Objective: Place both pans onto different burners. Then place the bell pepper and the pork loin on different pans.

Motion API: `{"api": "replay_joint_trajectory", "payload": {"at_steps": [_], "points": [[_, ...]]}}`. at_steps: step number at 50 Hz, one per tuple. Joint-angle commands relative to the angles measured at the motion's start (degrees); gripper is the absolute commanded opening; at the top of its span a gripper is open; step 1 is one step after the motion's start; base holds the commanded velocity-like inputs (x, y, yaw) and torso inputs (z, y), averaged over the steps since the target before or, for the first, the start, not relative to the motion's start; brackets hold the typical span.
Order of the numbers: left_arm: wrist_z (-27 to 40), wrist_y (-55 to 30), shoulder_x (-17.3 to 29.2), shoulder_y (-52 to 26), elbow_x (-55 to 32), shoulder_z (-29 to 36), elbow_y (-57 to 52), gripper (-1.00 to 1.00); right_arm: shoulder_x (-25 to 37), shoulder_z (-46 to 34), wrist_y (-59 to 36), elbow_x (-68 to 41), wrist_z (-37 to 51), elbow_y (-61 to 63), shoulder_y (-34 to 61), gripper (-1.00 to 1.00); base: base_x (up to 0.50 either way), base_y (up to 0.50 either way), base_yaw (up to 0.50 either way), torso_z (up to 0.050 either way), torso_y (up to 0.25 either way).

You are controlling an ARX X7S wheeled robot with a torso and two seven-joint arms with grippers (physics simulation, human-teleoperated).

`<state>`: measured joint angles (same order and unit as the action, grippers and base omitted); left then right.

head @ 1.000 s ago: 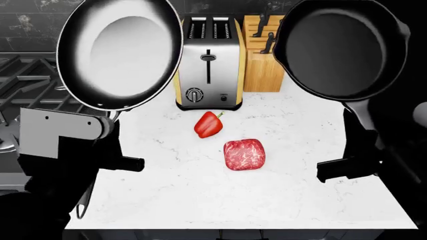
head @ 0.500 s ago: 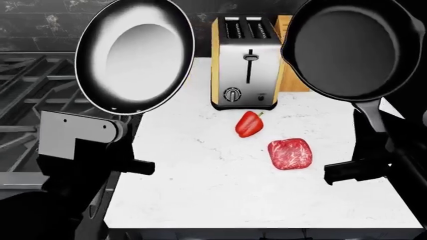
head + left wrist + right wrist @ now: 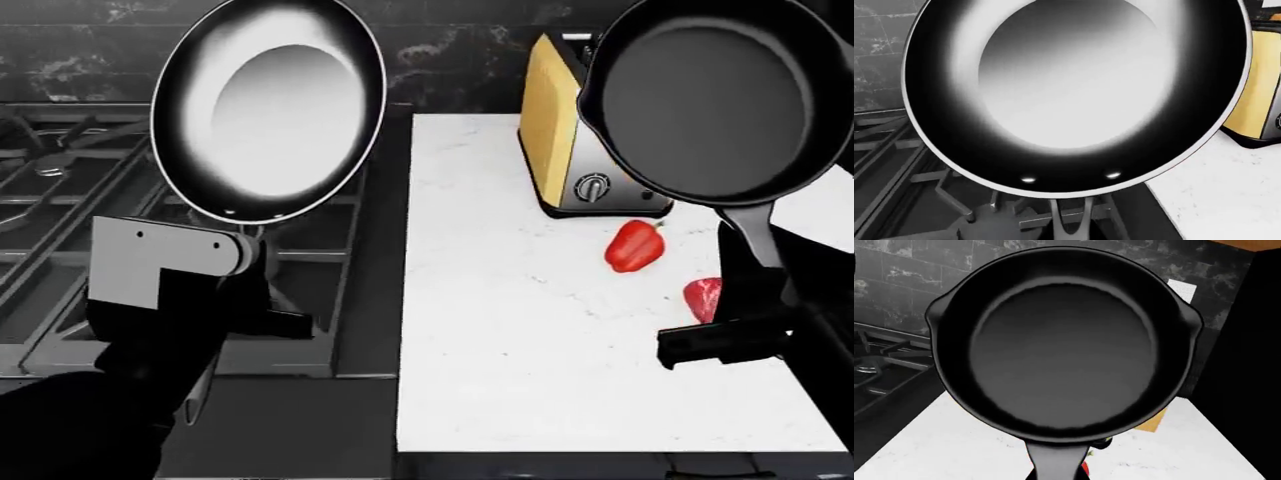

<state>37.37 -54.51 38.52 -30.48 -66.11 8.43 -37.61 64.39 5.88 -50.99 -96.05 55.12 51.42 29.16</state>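
Change since earlier: the whole view has swung toward the stove; the toaster (image 3: 587,130), bell pepper (image 3: 635,245) and pork loin (image 3: 702,298) now sit far over at the right side of the head view, and the knife block has dropped out of it.
Left gripper (image 3: 247,300): holds the glossy pan (image 3: 271,108) by its thin handle, tilted up with its shiny inside facing the camera, raised above the stove grates (image 3: 80,215); the fingers are hidden behind the arm, so their clamp is presumed, not seen.
Right gripper (image 3: 747,320): grips the handle of the cast-iron pan (image 3: 714,100), also tilted up and held in the air over the counter's right part.
Bell pepper: lying on the white marble counter (image 3: 534,340), just in front of the toaster.
Pork loin: on the counter nearer the robot than the pepper, partly hidden by the right arm.
Surface: steel stove with dark grates at left, touching the white counter at right.
Room: black marbled tile wall (image 3: 907,270) behind both.
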Motion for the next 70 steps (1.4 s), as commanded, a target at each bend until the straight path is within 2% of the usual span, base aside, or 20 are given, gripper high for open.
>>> {"api": "replay_joint_trajectory", "payload": {"at_steps": [1,39,70], "points": [[-0.3,0.9,-0.3,-0.6,1.9,-0.8,0.2,-1.00,0.2,2.7,-0.3,2.7,0.1,-0.5,0.7,-1.00,0.00,0.50,0.00,0.000,0.010],[-0.7,1.0,0.2,-2.3,2.6,0.4,0.4,-1.00,-0.2,-1.4,-1.8,3.0,0.2,-1.1,4.9,-1.00,0.00,0.50,0.00,0.001,0.003],[-0.7,1.5,0.6,-1.9,2.8,1.0,-0.2,-1.00,-0.5,0.3,-0.9,4.1,-0.7,-1.0,1.9,-1.00,0.00,0.48,0.00,0.001,0.003]]}}
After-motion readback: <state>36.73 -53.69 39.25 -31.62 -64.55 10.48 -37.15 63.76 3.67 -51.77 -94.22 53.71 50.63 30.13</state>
